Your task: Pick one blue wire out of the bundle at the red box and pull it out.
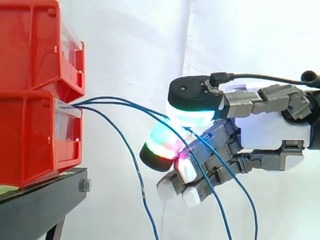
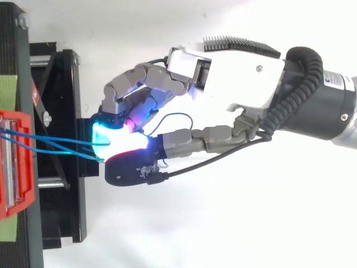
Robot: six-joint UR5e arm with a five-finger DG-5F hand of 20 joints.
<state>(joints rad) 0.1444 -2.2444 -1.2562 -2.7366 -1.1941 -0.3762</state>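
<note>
Fingers (image 1: pixel 192 114): curled, pads pinch one blue wire (image 1: pixel 131 102).
Wire: runs left from fingers into red box (image 1: pixel 30 135).
Progress: pick done; pull-out prob. left, wire end in box.

Thin blue wires (image 1: pixel 110 98), sagging from red box (image 1: pixel 30 135)

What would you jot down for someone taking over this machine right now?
Hand: thumb and a fingertip pinched on the blue wires, a little way out from the lower red bin. I cannot tell whether one or two are caught.
Wires: ends in the bin's front; one hangs free below.
Done: reach and pinch.
Left: single out one wire and pull it clear.
</note>
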